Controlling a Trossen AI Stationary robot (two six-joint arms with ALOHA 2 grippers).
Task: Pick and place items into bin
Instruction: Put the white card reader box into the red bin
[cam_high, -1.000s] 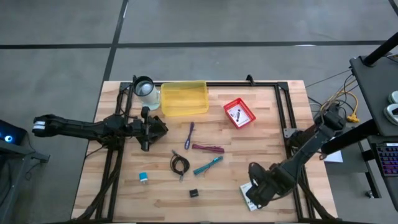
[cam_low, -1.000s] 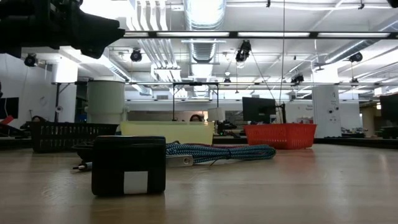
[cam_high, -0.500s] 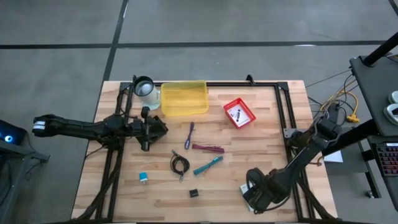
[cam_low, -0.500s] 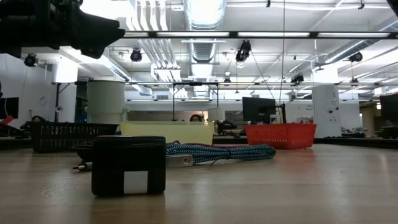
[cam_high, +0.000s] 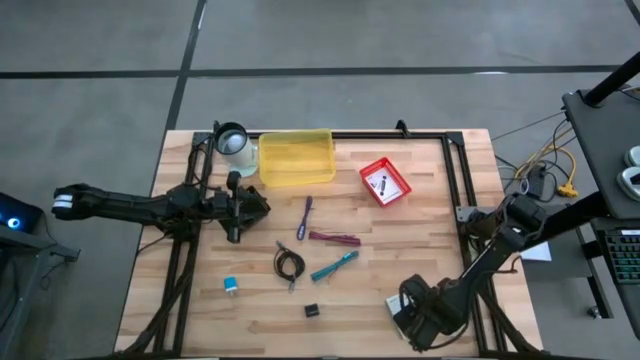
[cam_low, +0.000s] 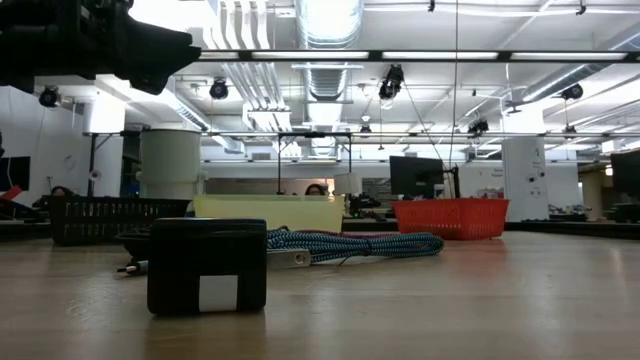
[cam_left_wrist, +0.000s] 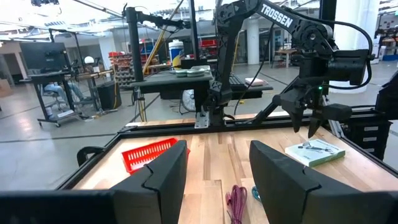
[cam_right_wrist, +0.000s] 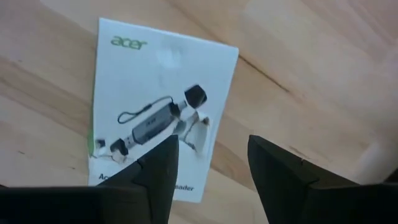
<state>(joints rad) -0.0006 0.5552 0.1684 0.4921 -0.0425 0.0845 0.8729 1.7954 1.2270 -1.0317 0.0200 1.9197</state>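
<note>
We see the right gripper (cam_right_wrist: 208, 165) poised with parted fingers directly above a white printed card (cam_right_wrist: 158, 102) at the table's (cam_high: 430, 190) near right corner, while the left gripper (cam_left_wrist: 217, 171), also open and empty, waits near the yellow bin (cam_high: 296, 157) at the far side.

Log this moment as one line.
right pincer: open, over white printed card, no grip | left pincer: open, idle mid-table | yellow bin: nothing visible inside
</note>
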